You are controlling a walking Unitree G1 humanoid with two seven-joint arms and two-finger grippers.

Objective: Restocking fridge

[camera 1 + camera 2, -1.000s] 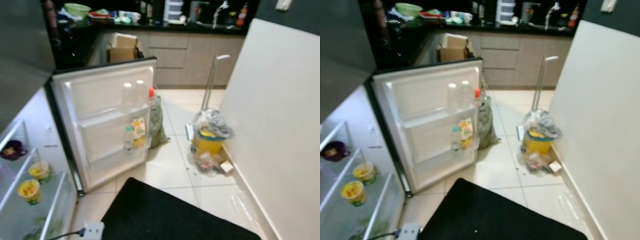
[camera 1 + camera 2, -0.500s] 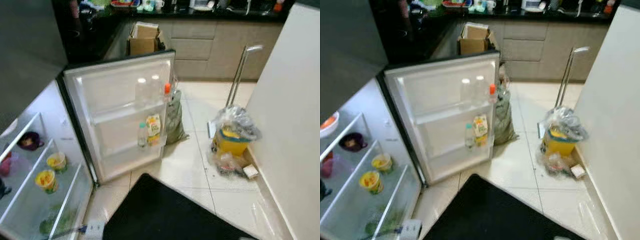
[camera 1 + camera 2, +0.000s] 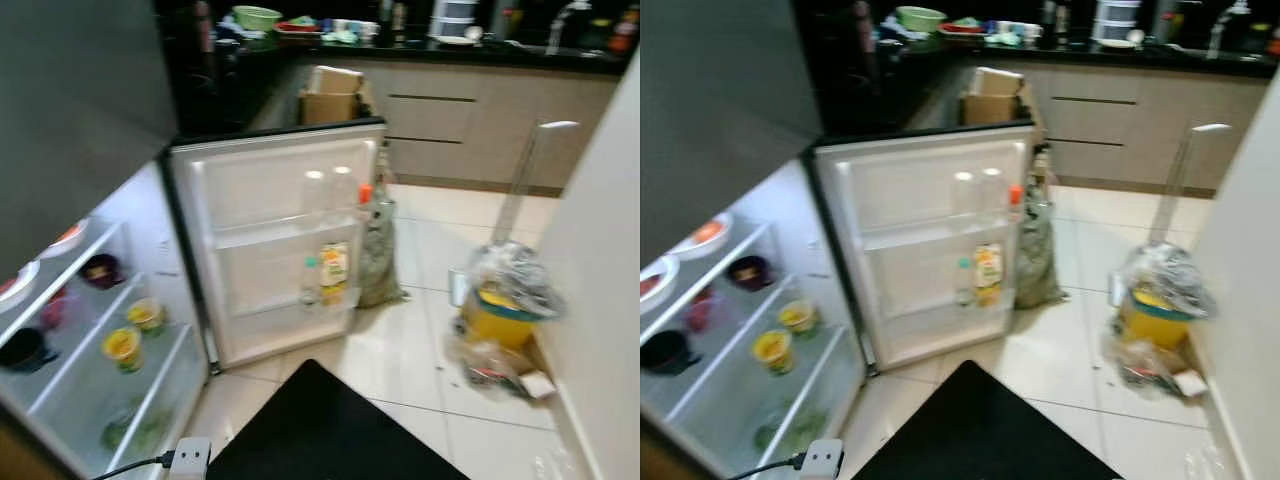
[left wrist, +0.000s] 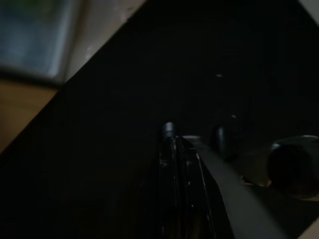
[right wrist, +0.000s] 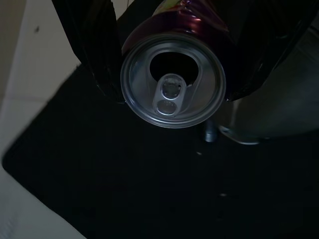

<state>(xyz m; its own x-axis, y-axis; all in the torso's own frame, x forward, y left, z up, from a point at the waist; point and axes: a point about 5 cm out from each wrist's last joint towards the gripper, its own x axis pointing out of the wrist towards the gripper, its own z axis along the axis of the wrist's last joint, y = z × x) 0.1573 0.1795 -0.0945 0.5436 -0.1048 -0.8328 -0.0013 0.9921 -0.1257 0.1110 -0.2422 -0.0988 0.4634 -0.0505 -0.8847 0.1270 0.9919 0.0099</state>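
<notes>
The fridge's lower door stands open; its racks hold a small bottle, a yellow carton and an orange-capped bottle. On the lit shelves to my left are two yellow cups, a purple bowl, a dark cup and plates. My right gripper is shut on a purple drink can, seen from its opened silver top, above the black mat. The left gripper hangs over the same mat with its fingers together.
A black mat covers the floor in front of me. A white power strip is close in front of me. A green sack leans by the door; a bagged yellow bin stands against the white wall. A cardboard box sits behind.
The head view has swung left and up, so more of the fridge's shelves and plates show. Nothing in the fridge or on the floor has itself moved.
</notes>
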